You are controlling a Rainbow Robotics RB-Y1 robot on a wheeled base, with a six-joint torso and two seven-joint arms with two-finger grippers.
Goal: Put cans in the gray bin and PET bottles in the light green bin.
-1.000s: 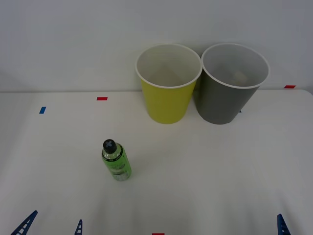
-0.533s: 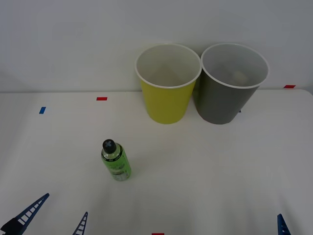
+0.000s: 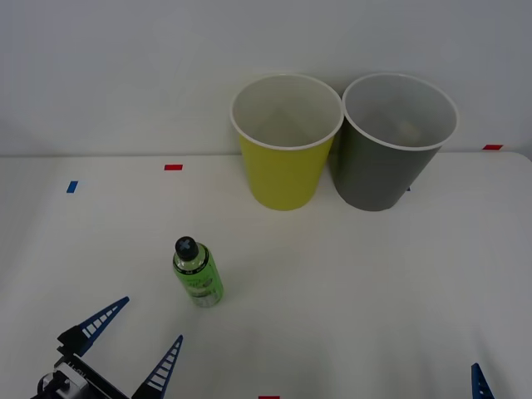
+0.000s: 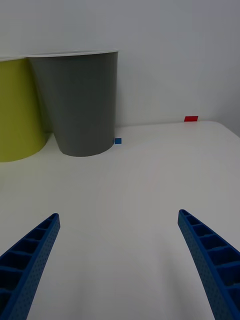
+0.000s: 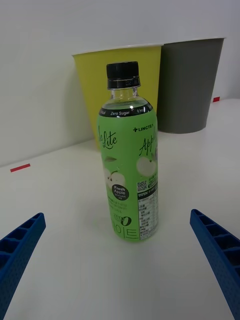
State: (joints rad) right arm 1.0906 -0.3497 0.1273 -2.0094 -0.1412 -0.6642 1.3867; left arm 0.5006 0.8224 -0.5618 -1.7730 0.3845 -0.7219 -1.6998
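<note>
A lab test bench: bare white table (image 3: 374,291), colored tape markers (image 3: 173,167), blank wall (image 3: 125,66).

White table (image 3: 374,283). Yellow-green bin (image 3: 285,170) and dark gray bin (image 3: 384,173), both white-rimmed. Clear bottle (image 3: 197,272) with bright green label and black cap. Blue ribbed left pincer (image 3: 137,345) fingers. Red and blue tape marks.

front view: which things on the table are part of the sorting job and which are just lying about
Part of the job:
- PET bottle, upright, capped
- light green bin
- gray bin
- left gripper, fingers open, near the bottle
- right gripper, fingers open, at the table's near edge

Just lying about:
- red tape marks
- blue tape mark
</note>
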